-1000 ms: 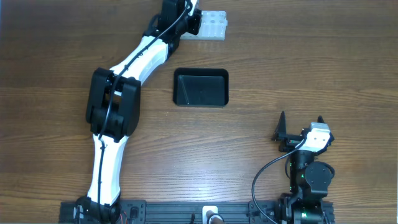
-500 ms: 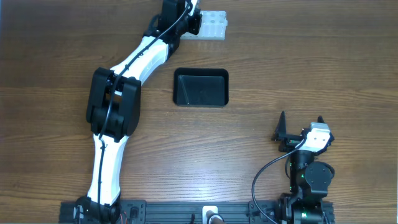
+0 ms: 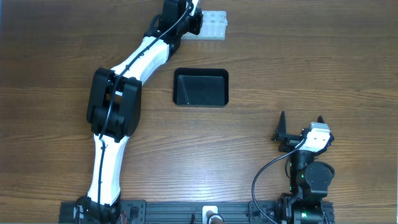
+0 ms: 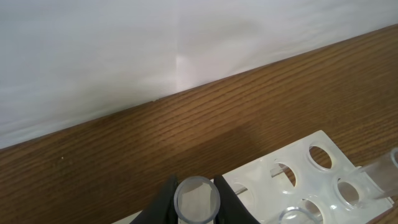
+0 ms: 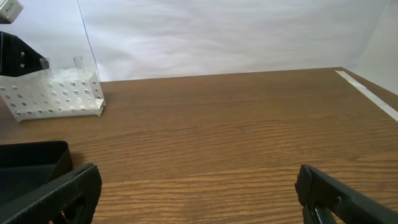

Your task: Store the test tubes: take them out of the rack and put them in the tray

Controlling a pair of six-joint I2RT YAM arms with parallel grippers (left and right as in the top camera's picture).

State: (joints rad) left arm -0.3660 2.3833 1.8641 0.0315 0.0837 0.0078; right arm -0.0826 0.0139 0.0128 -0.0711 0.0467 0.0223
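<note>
A white test-tube rack (image 3: pixel 212 26) stands at the table's far edge, and its round holes (image 4: pixel 320 157) open upward. My left gripper (image 3: pixel 188 20) is over the rack's left end. It (image 4: pixel 196 188) is shut on a clear test tube (image 4: pixel 197 200), which stands upright between the black fingers (image 4: pixel 165 198). Another clear tube (image 4: pixel 384 172) sticks out of the rack further along. The black tray (image 3: pixel 201 87) lies nearer, at the table's middle. My right gripper (image 3: pixel 301 119) rests open near its base with nothing between its fingers (image 5: pixel 59 198). From there the rack (image 5: pixel 55 93) and tray (image 5: pixel 31 160) are far off.
A white wall (image 4: pixel 124 50) rises right behind the rack at the table's far edge. Bare wooden tabletop (image 3: pixel 298 62) surrounds the tray. A strip of white tape (image 5: pixel 372 94) lies on the table's right side.
</note>
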